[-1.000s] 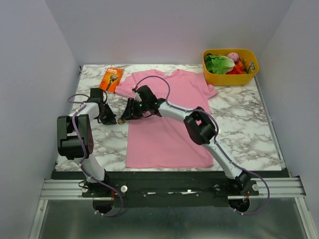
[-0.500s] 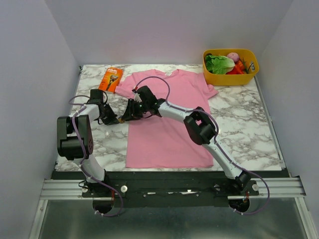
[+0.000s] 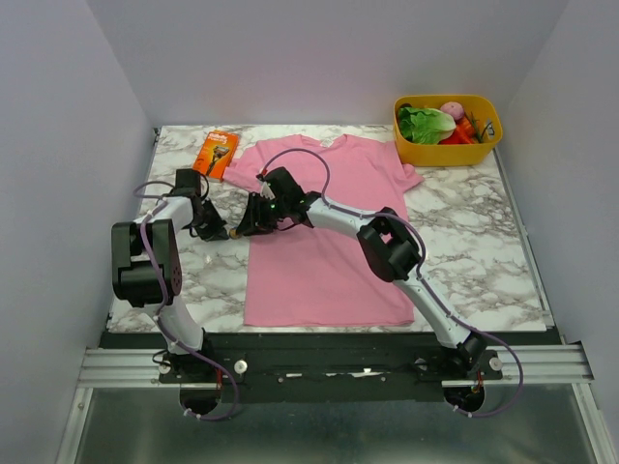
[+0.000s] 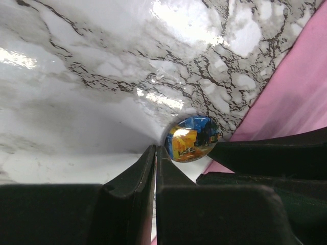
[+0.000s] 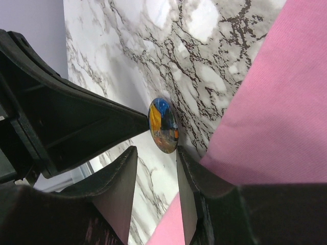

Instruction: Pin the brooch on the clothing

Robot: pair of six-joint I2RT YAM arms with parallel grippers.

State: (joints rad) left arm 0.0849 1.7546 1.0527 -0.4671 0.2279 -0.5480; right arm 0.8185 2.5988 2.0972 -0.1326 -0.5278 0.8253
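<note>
I am holding my left tool low over the worktop. Its two fingers are pressing together, so only a thin slit is showing between them, and nothing is sitting in that slit. The brooch is lying just to the right of these fingertips in the left wrist view. I cannot tell if it is touching the tip or only standing very near to it. It is resting on the bare marble, just beside the left edge of the clothing and not on the fabric. Its face is showing a small picture in blue and yellow-orange.

My right tool is pointing at the brooch from the shirt side. Its fingers are standing a little apart, released, and they are gripping nothing. In the right wrist view the brooch is lying just beyond the gap between these fingertips, not inside it. The pointed end of my left tool is meeting the brooch from the opposite side, so the brooch is sitting between my two tools.

From above, the clothing is lying spread flat with its neck toward the far edge. An orange package is lying beside its left sleeve, and a yellow bin of vegetables is standing at the far right corner.
</note>
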